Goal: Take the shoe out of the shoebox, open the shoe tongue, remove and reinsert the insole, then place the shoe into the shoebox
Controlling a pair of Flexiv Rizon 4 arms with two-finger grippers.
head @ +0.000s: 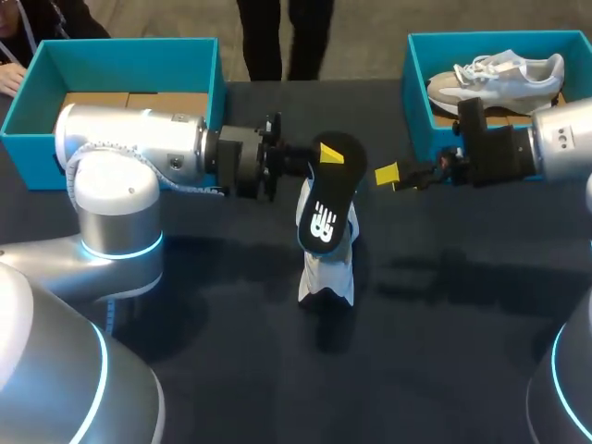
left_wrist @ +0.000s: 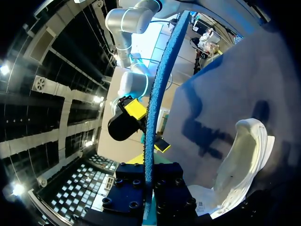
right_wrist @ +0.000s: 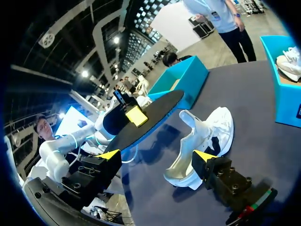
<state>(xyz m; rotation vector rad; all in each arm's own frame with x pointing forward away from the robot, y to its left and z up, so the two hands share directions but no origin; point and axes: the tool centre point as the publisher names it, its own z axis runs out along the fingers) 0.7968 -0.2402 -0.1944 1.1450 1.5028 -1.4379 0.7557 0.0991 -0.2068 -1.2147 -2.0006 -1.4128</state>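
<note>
Right, the insole (head: 328, 199) was out of the shoe and up in the air, pinched at one end by the left gripper (head: 324, 155), whose fingers were clamped on it from both sides. It was black on top with a white logo. From the left wrist it showed edge-on as a thin blue strip running straight out from between the fingers (left_wrist: 171, 186). Its free end hung down over the shoe (head: 328, 268).

The shoe was white and sat about mid-worktop (head: 444, 351), directly under the insole. From the right wrist it lay on its side, mouth gaping, pale lining showing and a dark patch near the tongue. Nothing was gripping it.

Over on the other side, the right gripper (head: 393, 176) hung just beside the insole's held end, apart from it. Its yellow tips were spread wide with nothing between them, and the shoe lay ahead of it on the worktop.

Now for room. The left box (head: 129, 55), teal with its cardboard floor showing, stood at the far left corner behind the left arm. The right box (head: 416, 92), also teal, stood at the far right corner with a second shoe (head: 499, 79) inside, pale with white laces. A broad stretch of dark worktop lay between the shoe and each box, and more ran from the shoe back to the near edge. The left arm's bulk filled the near left.
</note>
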